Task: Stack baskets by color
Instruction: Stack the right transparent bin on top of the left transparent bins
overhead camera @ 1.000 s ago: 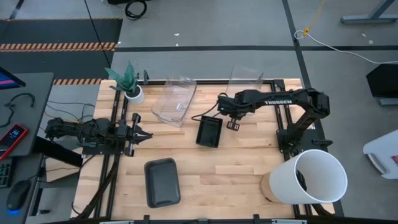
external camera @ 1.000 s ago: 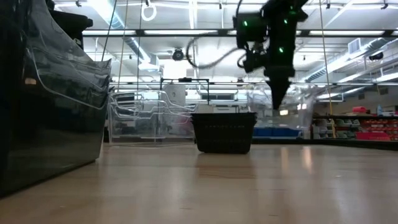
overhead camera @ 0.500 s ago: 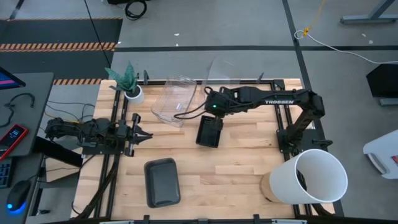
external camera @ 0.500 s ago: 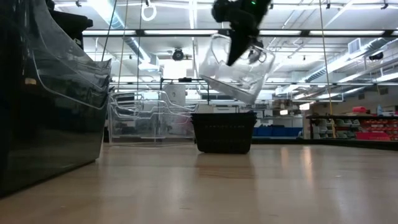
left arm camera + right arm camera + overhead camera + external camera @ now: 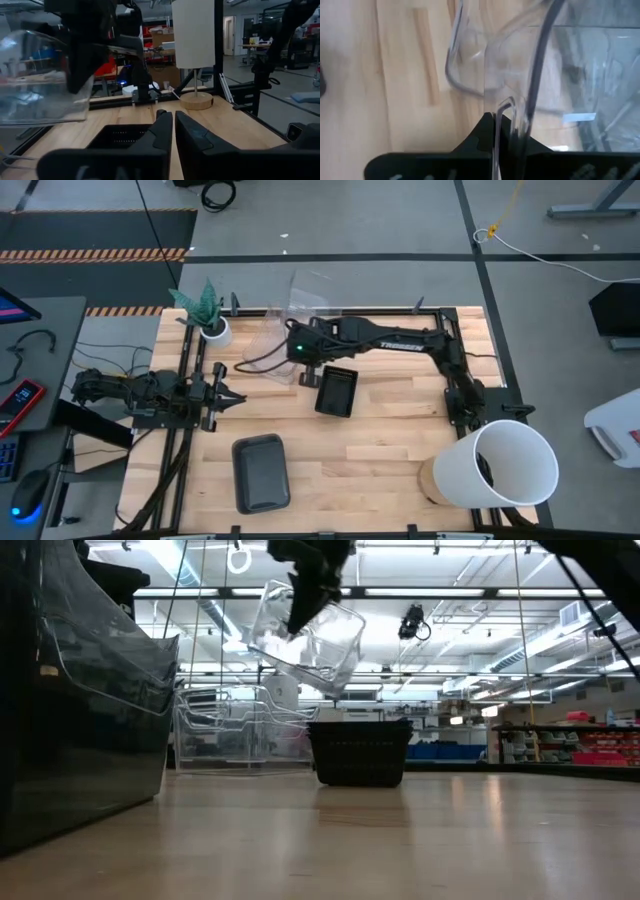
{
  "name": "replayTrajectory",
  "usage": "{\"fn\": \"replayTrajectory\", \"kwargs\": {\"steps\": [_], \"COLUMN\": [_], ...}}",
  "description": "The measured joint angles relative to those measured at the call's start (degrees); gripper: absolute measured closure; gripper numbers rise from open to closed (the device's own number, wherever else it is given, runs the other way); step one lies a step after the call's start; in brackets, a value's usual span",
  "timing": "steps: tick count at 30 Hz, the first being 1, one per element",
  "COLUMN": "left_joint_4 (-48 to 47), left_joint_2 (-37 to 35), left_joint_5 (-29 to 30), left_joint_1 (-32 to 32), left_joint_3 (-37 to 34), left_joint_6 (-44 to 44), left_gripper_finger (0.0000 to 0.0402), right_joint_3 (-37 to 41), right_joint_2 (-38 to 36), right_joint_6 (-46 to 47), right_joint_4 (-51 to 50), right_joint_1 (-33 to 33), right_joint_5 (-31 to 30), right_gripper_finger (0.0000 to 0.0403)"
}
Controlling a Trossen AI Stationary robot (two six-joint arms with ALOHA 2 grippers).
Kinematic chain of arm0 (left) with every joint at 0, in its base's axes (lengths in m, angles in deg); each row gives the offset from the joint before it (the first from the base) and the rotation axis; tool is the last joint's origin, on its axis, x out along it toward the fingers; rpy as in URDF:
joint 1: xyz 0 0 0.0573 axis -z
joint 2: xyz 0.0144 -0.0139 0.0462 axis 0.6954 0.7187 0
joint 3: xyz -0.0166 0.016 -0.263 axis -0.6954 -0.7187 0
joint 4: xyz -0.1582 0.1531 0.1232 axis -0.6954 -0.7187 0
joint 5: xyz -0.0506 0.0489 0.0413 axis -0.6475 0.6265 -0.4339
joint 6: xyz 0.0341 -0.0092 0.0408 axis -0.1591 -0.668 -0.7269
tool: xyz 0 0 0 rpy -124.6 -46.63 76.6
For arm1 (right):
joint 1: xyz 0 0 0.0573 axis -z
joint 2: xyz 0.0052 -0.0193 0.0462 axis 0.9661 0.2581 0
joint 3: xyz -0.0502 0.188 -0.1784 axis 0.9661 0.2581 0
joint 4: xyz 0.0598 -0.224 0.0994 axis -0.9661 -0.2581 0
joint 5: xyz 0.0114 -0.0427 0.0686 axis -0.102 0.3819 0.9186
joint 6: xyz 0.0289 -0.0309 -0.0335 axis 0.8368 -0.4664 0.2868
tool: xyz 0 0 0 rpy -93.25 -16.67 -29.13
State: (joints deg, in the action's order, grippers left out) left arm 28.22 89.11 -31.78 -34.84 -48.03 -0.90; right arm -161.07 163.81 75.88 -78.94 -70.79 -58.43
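My right gripper (image 5: 296, 356) hangs above the table's far middle, shut on a clear basket (image 5: 306, 636) that is tilted in the air. Below it another clear basket (image 5: 272, 345) rests on the table. Just to its right a black slotted basket (image 5: 337, 390) stands on its base, and a dark-grey basket (image 5: 260, 472) lies near the front edge. My left gripper (image 5: 232, 395) waits shut at the table's left side, touching nothing. My right gripper pinches one wall of the clear basket at its rim (image 5: 496, 107) between its two fingers, a single layer of plastic. The fingers come slanting down from above and from the table's right. The basket hangs tilted below them, clear of the table and of the other baskets.
A big white lamp (image 5: 505, 465) stands at the near right corner. A small white plant pot (image 5: 215, 330) sits at the far left. Bare wood shows between the black basket and the lamp.
My right gripper has gone up and toward the table's left edge, carrying the clear basket from the far right to above the other clear basket. The gripper has tipped, and the basket now hangs tilted.
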Motion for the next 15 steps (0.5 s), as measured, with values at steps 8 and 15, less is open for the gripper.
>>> {"fn": "replayTrajectory", "kwargs": {"steps": [8, 15], "left_joint_4": [0.05, 0.09], "left_joint_2": [0.0, 0.0], "left_joint_5": [0.0, 0.02], "left_joint_1": [0.0, 0.0], "left_joint_3": [0.0, 0.0], "left_joint_6": [0.0, 0.02], "left_gripper_finger": [0.0369, 0.0378], "right_joint_3": [-4.94, -5.05], "right_joint_2": [3.79, 5.67], "right_joint_6": [-5.52, -6.72], "right_joint_4": [8.76, 16.82], "right_joint_1": [-0.02, 0.04], "right_joint_5": [2.8, 2.47], "right_gripper_finger": [0.0396, 0.0396]}}
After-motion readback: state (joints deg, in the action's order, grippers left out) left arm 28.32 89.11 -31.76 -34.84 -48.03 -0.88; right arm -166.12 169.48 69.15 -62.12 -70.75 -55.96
